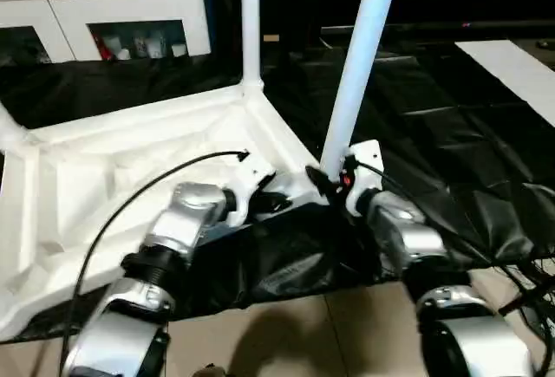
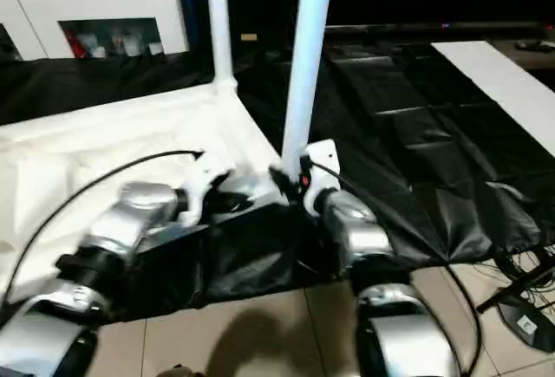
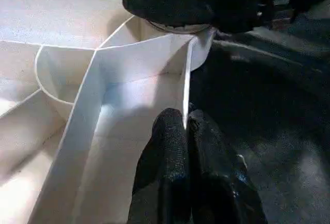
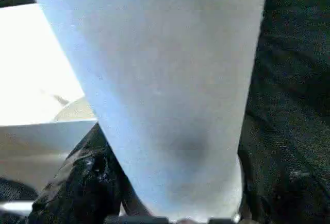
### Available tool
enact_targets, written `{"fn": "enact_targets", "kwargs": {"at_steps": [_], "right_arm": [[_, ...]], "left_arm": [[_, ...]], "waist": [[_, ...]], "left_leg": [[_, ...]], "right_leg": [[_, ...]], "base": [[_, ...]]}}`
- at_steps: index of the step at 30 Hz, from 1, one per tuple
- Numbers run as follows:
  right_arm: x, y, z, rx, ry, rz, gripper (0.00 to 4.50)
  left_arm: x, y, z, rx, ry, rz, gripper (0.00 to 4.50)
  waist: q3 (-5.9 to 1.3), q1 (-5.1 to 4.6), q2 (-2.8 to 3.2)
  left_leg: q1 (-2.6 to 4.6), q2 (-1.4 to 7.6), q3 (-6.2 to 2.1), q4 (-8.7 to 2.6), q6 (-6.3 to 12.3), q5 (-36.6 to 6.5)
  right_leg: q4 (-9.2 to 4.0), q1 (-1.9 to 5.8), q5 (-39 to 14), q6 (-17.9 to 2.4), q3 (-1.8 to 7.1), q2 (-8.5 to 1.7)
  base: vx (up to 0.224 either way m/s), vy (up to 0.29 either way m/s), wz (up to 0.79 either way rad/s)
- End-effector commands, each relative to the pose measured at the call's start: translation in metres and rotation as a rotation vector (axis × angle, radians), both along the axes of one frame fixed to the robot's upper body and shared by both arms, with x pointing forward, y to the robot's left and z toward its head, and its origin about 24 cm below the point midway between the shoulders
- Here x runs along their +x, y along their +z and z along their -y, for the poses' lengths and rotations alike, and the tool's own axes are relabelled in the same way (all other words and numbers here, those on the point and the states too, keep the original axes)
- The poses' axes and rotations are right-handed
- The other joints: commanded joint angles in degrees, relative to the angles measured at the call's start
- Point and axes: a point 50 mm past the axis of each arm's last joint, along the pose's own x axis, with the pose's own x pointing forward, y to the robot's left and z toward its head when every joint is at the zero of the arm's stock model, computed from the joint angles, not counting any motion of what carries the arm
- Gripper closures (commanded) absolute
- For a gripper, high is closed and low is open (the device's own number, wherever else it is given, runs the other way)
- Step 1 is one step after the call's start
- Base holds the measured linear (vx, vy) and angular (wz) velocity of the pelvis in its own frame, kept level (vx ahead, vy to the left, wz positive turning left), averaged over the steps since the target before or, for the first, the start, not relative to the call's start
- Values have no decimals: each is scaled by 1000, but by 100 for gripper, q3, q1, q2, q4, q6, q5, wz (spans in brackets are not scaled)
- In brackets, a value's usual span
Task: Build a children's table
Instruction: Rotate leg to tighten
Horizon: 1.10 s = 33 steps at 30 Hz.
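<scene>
Black sheeting (image 1: 451, 134) covers the floor, and on it I see the children's table (image 1: 130, 178) lying upside down, ribbed white underside up, its long axis running roughly from left to right. One leg (image 1: 251, 22) stands upright at the far corner. My right pincer (image 1: 334, 178) grips a second leg (image 1: 360, 56) at the near right corner, tilted slightly rightward. My left pincer (image 3: 186, 147) is closed on the table's thin rim wall. Behind stands a white cabinet (image 1: 130, 13).
</scene>
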Motion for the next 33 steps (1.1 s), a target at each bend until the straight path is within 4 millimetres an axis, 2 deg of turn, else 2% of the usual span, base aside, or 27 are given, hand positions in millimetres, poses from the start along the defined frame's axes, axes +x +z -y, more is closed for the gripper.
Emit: {"fn": "enact_targets", "kwargs": {"at_steps": [1,5,6,9,11,13,17,21,24,30,33], "right_arm": [[-14,-7,-51,14,198,-16,131],[-14,-4,-47,36,224,-2,108],[-15,-5,-40,10,274,10,82],[-19,-5,-28,-19,387,20,61],[-21,-4,-22,-25,447,19,61],[-24,-2,-17,-23,551,3,61],[-34,-1,-5,-58,758,-27,61],[-41,0,3,-72,915,-73,61],[-45,1,6,-81,1003,-101,89],[-48,2,4,-89,1098,-135,136],[-50,2,2,-82,1122,-146,163]], "left_arm": [[-9,4,36,-102,-77,17,450],[-10,2,30,-79,-91,21,450],[-10,3,23,-70,-111,24,450],[-11,4,13,-61,-162,29,450],[-14,6,9,-79,-223,25,450],[-18,9,4,-86,-296,17,450],[-20,13,-6,-73,-392,-11,450],[-21,15,-12,-61,-456,-31,450],[-23,15,-15,-57,-503,-51,450],[-26,18,-19,-60,-575,-85,450],[-27,18,-20,-59,-587,-92,450]], "waist": [[-323,1,-62],[-310,-19,-67],[-307,-23,-88],[-326,-15,-80],[-325,-12,-76],[-316,13,-70],[-319,42,-37],[-315,114,-49],[-320,152,-54],[-336,160,-70],[-333,165,-66]], "left_leg": [[23,208,-119,-320,311,-926],[23,205,-113,-323,344,-1015],[22,207,-114,-327,351,-1028],[10,212,-114,-303,443,-894],[-10,207,-107,-288,513,-789],[-4,215,-96,-279,551,-830],[7,250,-95,-275,528,-882],[26,255,-90,-269,506,-982],[25,265,-102,-273,480,-973],[14,255,-99,-257,509,-826],[23,259,-98,-258,512,-843]], "right_leg": [[-433,265,-836,-1094,277,-446],[-450,265,-923,-1094,278,-442],[-455,265,-971,-1085,277,-441],[-416,285,-690,-1127,271,-435],[-391,289,-474,-1199,265,-427],[-404,290,-575,-1226,251,-423],[-380,262,-534,-1305,252,-421],[-384,255,-633,-1320,254,-422],[-379,256,-693,-1326,256,-443],[-339,268,-444,-1419,249,-441],[-346,261,-481,-1423,249,-441]], "base": [[0,0,0],[0,0,0],[0,0,0],[0,0,0],[0,0,0],[0,0,0],[0,0,0],[0,0,0],[0,0,0],[0,0,0],[0,0,0]]}}
